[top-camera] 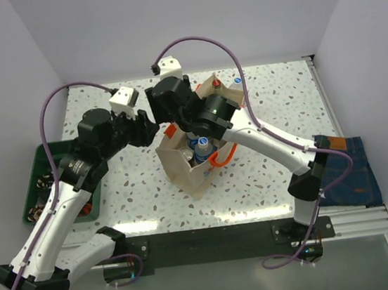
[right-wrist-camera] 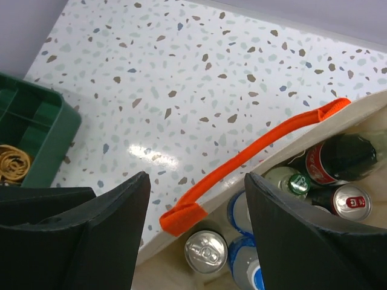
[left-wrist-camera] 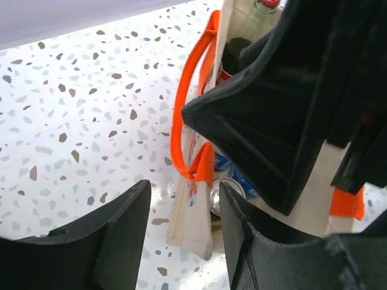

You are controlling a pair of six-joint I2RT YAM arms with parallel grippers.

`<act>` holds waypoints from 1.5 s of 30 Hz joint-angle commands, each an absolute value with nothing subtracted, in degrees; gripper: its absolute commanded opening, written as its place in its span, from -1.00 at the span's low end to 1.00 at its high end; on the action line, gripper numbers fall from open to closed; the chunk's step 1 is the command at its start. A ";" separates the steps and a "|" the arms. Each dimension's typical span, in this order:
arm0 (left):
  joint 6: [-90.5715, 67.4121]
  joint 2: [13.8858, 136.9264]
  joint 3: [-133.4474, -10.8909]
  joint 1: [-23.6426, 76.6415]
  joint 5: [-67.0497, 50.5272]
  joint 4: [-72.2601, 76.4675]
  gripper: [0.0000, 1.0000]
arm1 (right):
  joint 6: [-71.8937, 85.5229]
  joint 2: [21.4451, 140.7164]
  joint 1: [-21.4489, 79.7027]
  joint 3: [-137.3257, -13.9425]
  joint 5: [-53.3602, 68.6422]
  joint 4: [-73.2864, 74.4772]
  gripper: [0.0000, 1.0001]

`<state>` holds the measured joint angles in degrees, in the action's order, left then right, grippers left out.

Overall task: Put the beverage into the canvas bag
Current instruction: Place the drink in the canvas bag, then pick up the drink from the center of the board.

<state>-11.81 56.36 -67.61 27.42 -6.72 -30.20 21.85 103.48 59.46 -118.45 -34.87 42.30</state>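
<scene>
Right wrist — green tray [right-wrist-camera: 42, 130], canvas bag [right-wrist-camera: 369, 103]

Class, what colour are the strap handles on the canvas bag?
Bright orange; the handle of the canvas bag shows best in the right wrist view.

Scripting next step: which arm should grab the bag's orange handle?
Right, likely: right gripper is open with the orange handle between its fingers; left gripper, also open, sits beside the canvas bag.

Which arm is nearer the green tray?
Left. The left arm passes over the tray's right side; the right arm reaches over the bag, well away.
</scene>
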 commanded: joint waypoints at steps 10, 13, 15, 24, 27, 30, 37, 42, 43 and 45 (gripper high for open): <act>-13.97 62.66 -64.96 19.86 -1.32 -25.49 0.09 | 23.91 113.11 59.15 -128.40 -42.98 45.17 0.29; -16.25 63.28 -63.20 19.86 -3.33 -24.61 0.09 | 24.96 115.48 59.06 -130.78 -42.98 48.85 0.29; -18.36 63.28 -61.53 19.86 -5.70 -23.30 0.09 | 25.75 116.01 59.06 -130.70 -42.28 49.66 0.28; -23.02 62.75 -57.13 20.04 -7.47 -22.32 0.08 | 29.44 117.86 56.61 -129.64 -36.30 52.91 0.28; -23.55 62.49 -55.90 20.04 -8.69 -21.54 0.08 | 31.02 117.60 55.72 -128.06 -35.42 54.40 0.26; -23.82 62.58 -55.20 20.21 -10.98 -20.74 0.08 | 32.87 116.37 55.20 -125.69 -35.16 55.99 0.24; -23.38 63.46 -55.63 20.74 -12.39 -21.00 0.08 | 35.42 113.29 54.84 -120.68 -36.03 60.28 0.11; -24.17 64.33 -56.34 21.18 -11.16 -21.80 0.09 | 36.82 110.57 54.49 -117.43 -37.35 61.08 -0.15; -24.26 64.42 -56.51 21.27 -10.99 -22.23 0.09 | 36.91 110.22 54.41 -116.46 -37.35 61.00 -0.17; -24.52 64.95 -56.60 21.27 -10.55 -22.76 0.09 | 37.44 109.52 54.32 -115.67 -37.79 60.91 -0.23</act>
<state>-23.46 64.25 -55.13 21.04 -10.87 -23.64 34.68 114.21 54.68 -117.40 -36.07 57.76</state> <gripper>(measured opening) 0.543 0.406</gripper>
